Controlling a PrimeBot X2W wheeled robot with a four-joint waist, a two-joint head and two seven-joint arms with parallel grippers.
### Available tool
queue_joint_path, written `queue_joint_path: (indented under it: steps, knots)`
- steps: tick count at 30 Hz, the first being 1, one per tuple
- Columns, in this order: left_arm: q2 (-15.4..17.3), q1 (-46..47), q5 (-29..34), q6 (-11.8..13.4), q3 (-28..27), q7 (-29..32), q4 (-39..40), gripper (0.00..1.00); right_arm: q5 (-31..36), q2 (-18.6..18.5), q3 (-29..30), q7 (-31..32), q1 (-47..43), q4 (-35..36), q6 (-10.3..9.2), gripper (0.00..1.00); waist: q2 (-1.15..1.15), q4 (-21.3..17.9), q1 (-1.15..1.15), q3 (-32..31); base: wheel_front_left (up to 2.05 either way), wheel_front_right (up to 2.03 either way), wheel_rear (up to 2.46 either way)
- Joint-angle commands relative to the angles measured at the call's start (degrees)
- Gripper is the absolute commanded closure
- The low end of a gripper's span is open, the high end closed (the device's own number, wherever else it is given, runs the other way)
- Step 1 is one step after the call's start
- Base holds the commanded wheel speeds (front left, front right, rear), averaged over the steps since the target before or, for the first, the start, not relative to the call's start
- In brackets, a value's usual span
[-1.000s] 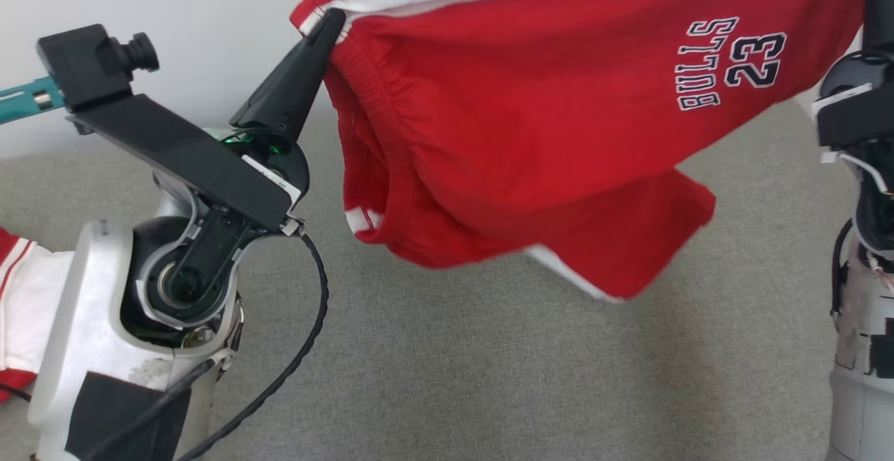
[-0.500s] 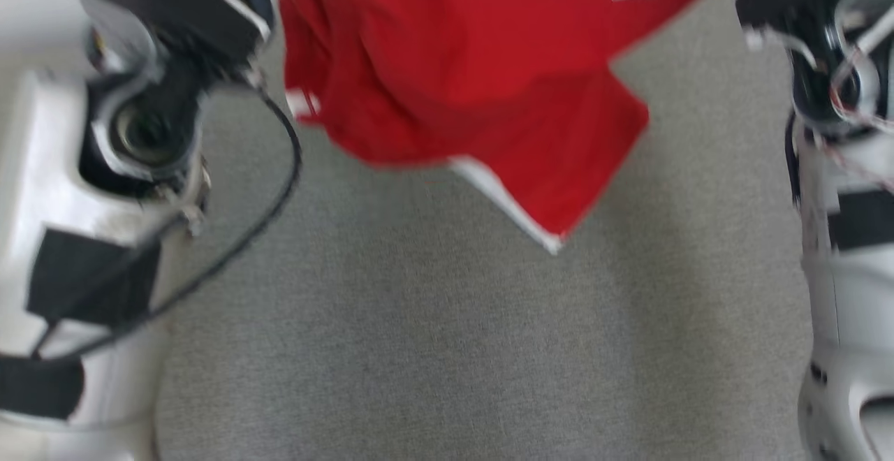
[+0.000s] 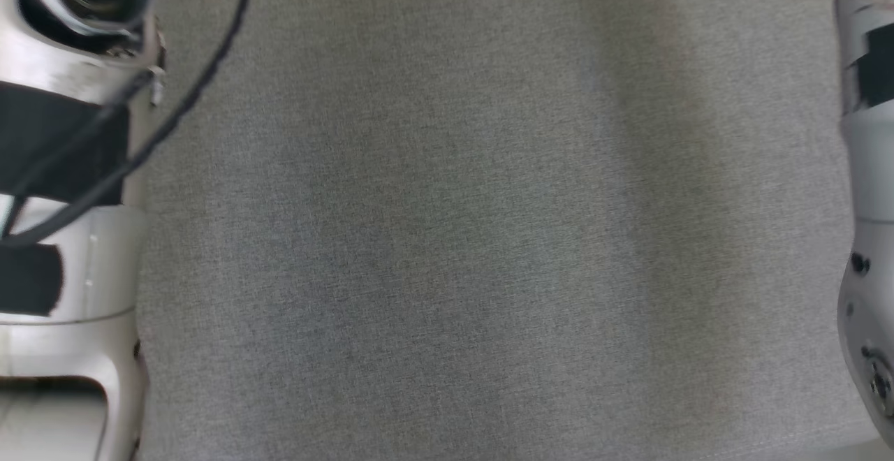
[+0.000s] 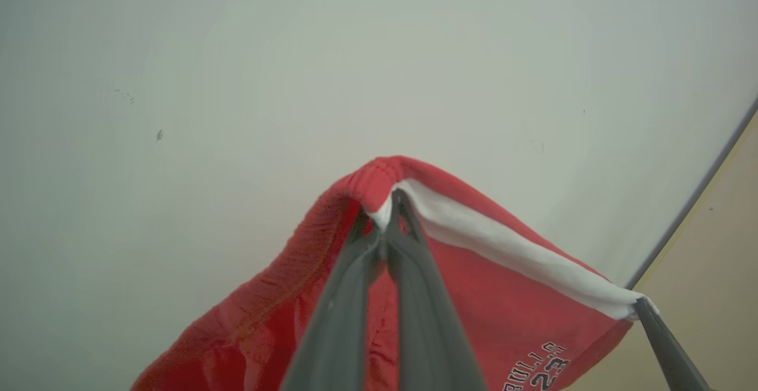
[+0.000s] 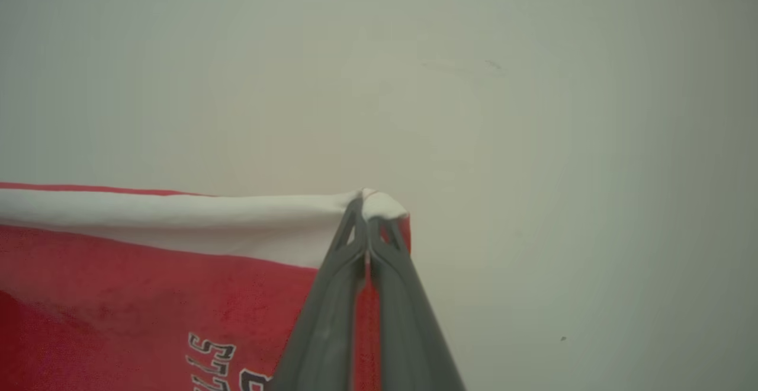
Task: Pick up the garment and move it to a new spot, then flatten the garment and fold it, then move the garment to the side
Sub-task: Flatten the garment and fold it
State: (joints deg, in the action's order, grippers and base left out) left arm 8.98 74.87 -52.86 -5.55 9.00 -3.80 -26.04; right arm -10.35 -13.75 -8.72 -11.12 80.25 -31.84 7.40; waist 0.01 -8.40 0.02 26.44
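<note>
Closest in, the pale left forearm (image 3: 63, 167) fills the head view's 9 o'clock edge with a black cable (image 3: 195, 77) looping off it, and the right forearm (image 3: 862, 167) stands at the 3 o'clock edge. Both rise out of the top of that view, and the grey tabletop (image 3: 447, 237) lies between and below them. Further out, the left hand (image 4: 388, 219) is pinched shut on the red shorts (image 4: 474, 284), right where the ribbed waistband (image 4: 331, 225) meets the white stripe (image 4: 503, 249). The right hand (image 5: 364, 207) is clamped just as tightly on the stripe's other end, and its finger shows at 4 o'clock in the left wrist view. The shorts hang in the air between the two hands, the stripe drawn fairly straight along the top and the printed leg drooping below, with a plain pale wall (image 4: 237, 83) behind. The step in hand looks like carrying the shorts to a new spot and laying them out. To do that well, I would keep the hands level and spread so the stripe stays taut, lower the hanging hem onto the tabletop first, then draw back so the cloth unrolls flat, letting go only once it rests. Both hands point upward and outward, wrists raised high.
</note>
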Motion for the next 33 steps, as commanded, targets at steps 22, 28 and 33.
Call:
queue_joint_path:
  steps: [22,28,33]
  knots:
    - [7.97,-32.97,-7.55,-1.91,22.21,-0.12,4.58,1.00,-25.14,-15.51,-13.11,20.30,-37.03,15.95,0.13,1.00,-0.01,3.43,-0.02,-7.39,0.00,0.00,0.00]
    - [10.30,-41.48,-6.73,-1.61,24.98,-1.01,6.29,1.00,-28.29,-18.52,-8.67,27.03,-49.23,25.09,0.13,1.00,-0.01,3.61,-0.02,-11.29,0.00,0.00,0.00]
    - [11.28,-48.38,-6.59,-0.59,26.10,-2.32,8.36,1.00,-29.88,-19.73,-4.32,32.17,-58.53,31.47,0.13,1.00,-0.01,3.54,-0.02,-14.12,0.00,0.00,0.00]
